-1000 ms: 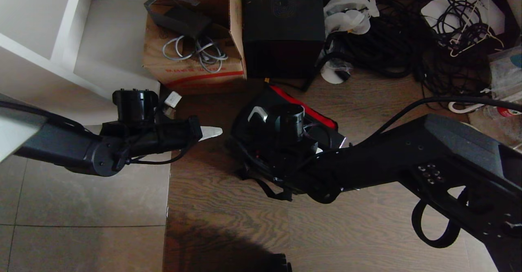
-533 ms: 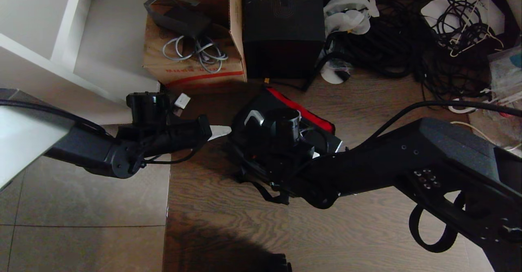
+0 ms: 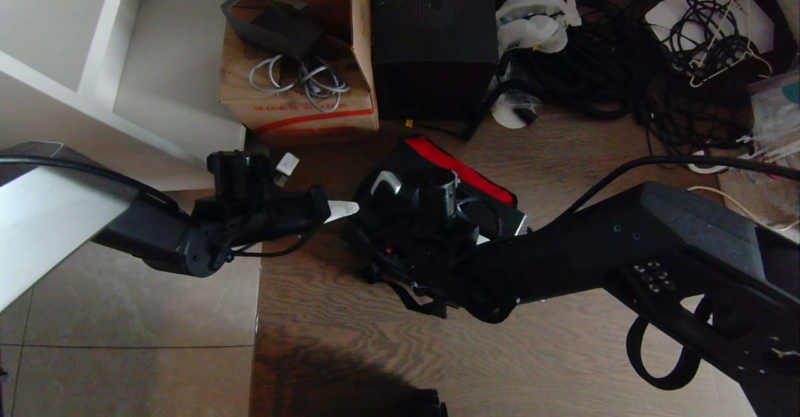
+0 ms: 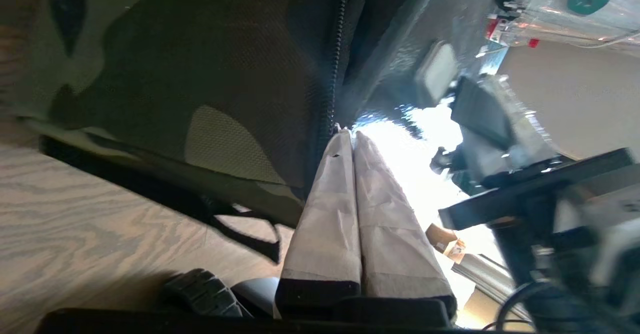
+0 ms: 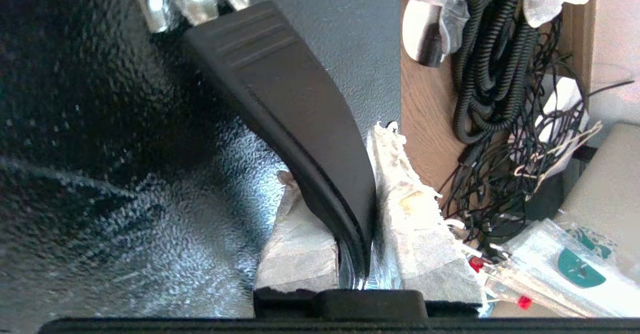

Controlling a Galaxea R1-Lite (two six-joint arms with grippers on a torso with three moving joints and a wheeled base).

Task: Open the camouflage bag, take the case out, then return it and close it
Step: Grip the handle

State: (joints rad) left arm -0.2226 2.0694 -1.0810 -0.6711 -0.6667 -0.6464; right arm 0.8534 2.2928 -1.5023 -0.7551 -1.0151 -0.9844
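The camouflage bag (image 3: 370, 232) lies on the wood floor mid-view, a red strip (image 3: 459, 168) along its far edge; its green-and-black fabric (image 4: 175, 73) and zip fill the left wrist view. My left gripper (image 3: 342, 209) (image 4: 349, 132) is shut, its taped tips pressed against the zip line at the bag's left side. I see nothing between them. The case (image 5: 100, 148), black and textured, stands at the bag's opening. My right gripper (image 5: 340, 158) is shut on the case's curved black handle (image 5: 300, 98). My right arm (image 3: 562, 261) hides most of the case from the head view.
Behind the bag stand a brown cardboard box (image 3: 294, 92) with cables in it and a taller plain black box (image 3: 434, 42). A tangle of black cables (image 3: 625, 60) and paper rolls (image 3: 537, 17) lies at the back right. A white shelf unit (image 3: 94, 60) is at the left.
My left gripper has moved right, up to the bag's left edge. The right gripper and the case have barely shifted.
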